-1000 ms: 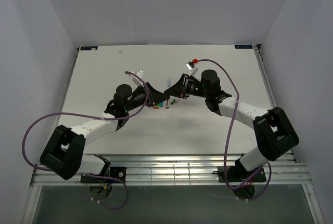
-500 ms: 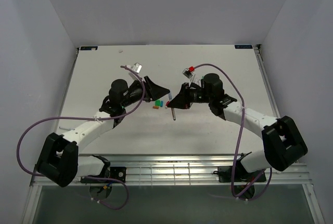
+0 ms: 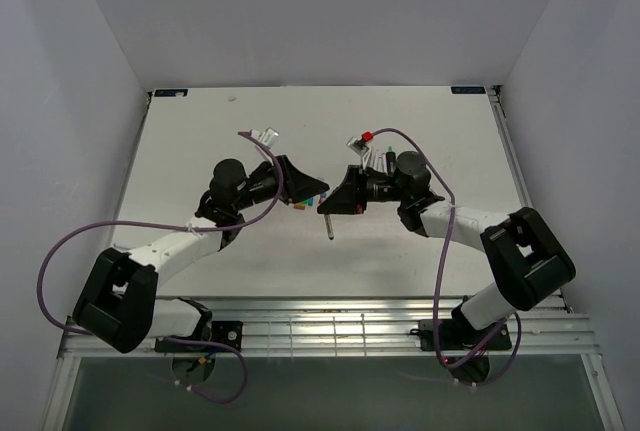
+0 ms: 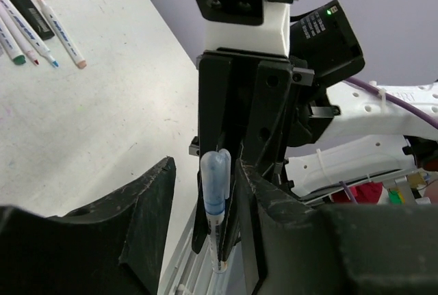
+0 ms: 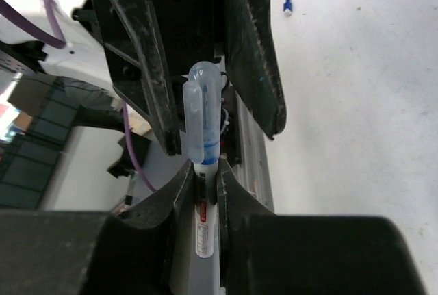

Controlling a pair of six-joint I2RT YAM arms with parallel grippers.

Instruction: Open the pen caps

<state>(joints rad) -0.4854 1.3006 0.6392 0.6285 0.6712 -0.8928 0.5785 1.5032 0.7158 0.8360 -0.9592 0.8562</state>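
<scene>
Right gripper [image 5: 205, 189] pinches the pen [image 5: 203, 230] barrel — blue cap [image 5: 202, 120] on its upper end.
Left gripper [image 4: 203, 175] spread either side of that cap — seemingly not touching it.

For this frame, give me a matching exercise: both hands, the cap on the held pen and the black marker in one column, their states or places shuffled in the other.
Column one:
1. left hand
2. right hand
3. clear blue-tinted plastic pen cap
4. stubby black marker with green end

Column two:
A. lying on the white table
B. shut on the slim white pen barrel
C. open, one finger on either side of the cap
D. seated on the end of the held pen

Pairs: 1-C, 2-B, 3-D, 4-A
</scene>
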